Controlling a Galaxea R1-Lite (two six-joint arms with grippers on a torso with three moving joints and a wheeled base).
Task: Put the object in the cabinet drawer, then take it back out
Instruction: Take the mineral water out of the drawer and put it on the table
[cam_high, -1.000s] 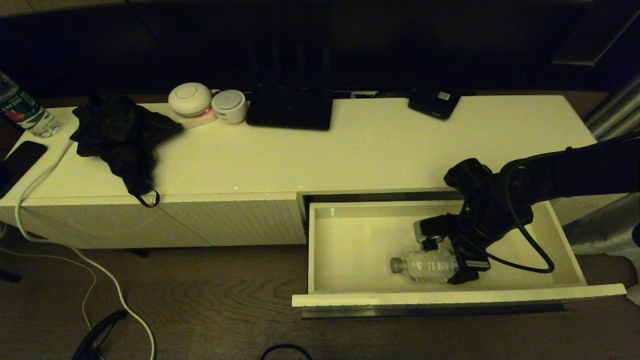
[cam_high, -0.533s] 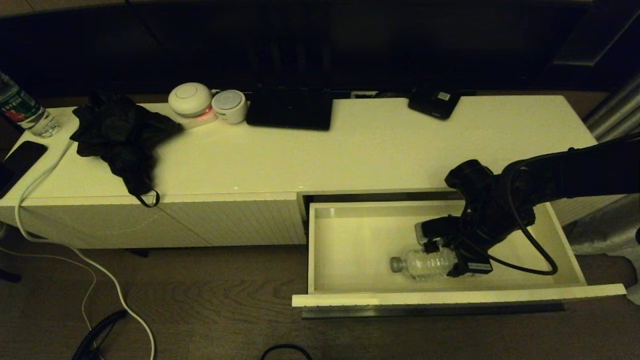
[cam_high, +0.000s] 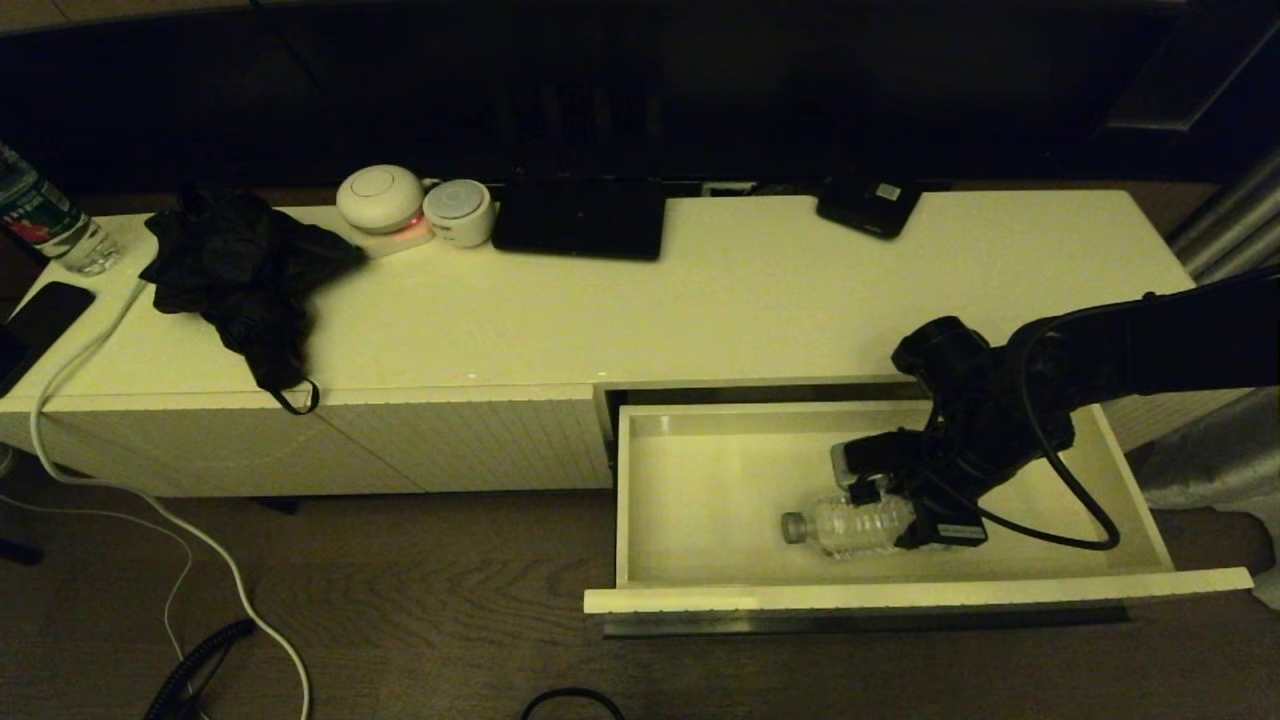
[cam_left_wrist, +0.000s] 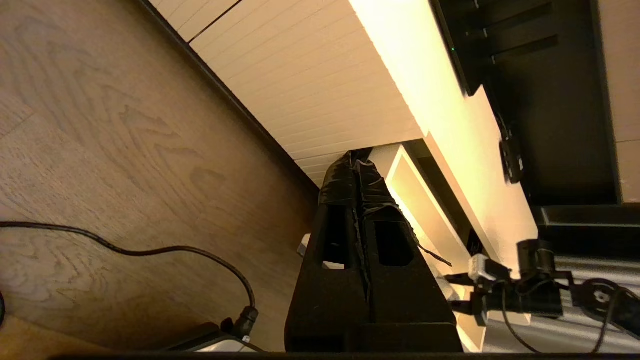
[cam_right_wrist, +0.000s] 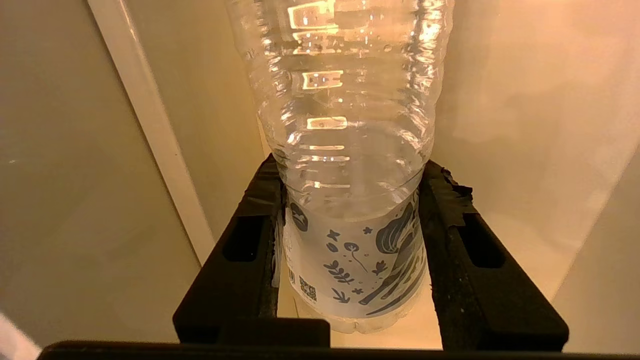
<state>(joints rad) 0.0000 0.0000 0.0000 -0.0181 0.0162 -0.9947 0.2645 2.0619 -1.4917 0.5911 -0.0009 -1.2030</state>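
The clear ribbed water bottle (cam_high: 845, 526) lies on its side on the floor of the open cabinet drawer (cam_high: 900, 590), its grey cap pointing left. My right gripper (cam_high: 897, 522) reaches down into the drawer and is shut on the bottle's base end. In the right wrist view the bottle (cam_right_wrist: 350, 150) fills the space between the black fingers (cam_right_wrist: 257, 200), which press its labelled end from both sides. My left gripper (cam_left_wrist: 356, 155) is shut and empty, parked low over the floor left of the drawer (cam_left_wrist: 415, 200); it is outside the head view.
On the cabinet top (cam_high: 700, 300) are a black cloth (cam_high: 240, 270), two round white devices (cam_high: 410, 205), a dark flat slab (cam_high: 580, 220) and a small black device (cam_high: 868, 208). A red-green labelled bottle (cam_high: 45, 220) stands far left. Cables (cam_high: 150, 520) run over the floor.
The right gripper has shifted very slightly up and to the right on the bottle. The bottle has hardly moved inside the drawer.
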